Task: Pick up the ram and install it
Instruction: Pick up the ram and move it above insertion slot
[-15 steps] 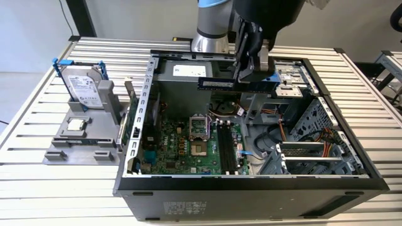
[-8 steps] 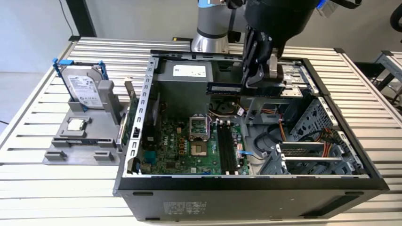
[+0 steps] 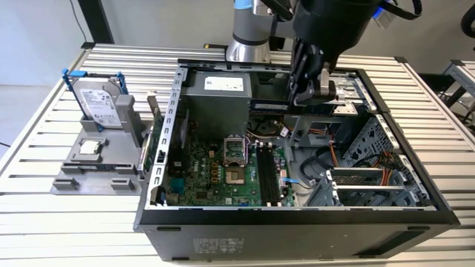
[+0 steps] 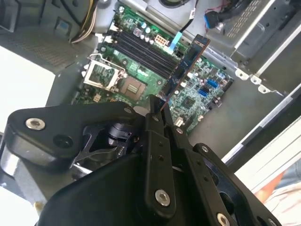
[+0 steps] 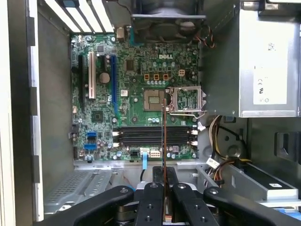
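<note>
The ram (image 5: 163, 141) is clamped near its middle between my fingers (image 5: 153, 202), which are closed narrow on its two flat faces. It hangs in the air above the motherboard (image 5: 101, 101), not seated in anything. In the first wrist view I see it edge-on as a thin line. That line runs out from my fingers, across the black memory slots (image 5: 155, 135) on the motherboard, to the edge of the processor socket (image 5: 154, 100).

In the second wrist view the ram (image 4: 184, 66) shows its dark face and a coppery edge. It reaches away from my fingers (image 4: 157, 141) over the motherboard (image 4: 195, 96), beside the memory slots (image 4: 141, 49) and well above them.

In the exterior view the ram (image 3: 268, 105) lies level. It is high over the rear part of the motherboard (image 3: 215, 178), and my fingers (image 3: 303, 92) hold it near its middle.

The motherboard sits on the floor of an open computer case (image 3: 297, 214). A grey power supply (image 3: 215, 94) stands at the motherboard's far end, and a drive cage (image 3: 371, 183) is on its other side. Outside the case, well apart from the motherboard, a grey holder (image 3: 97, 175) stands on the slatted metal surface (image 3: 67, 222). It carries an upright silver hard drive (image 3: 98, 105) with blue rails and a small square processor chip (image 3: 90, 147).
</note>
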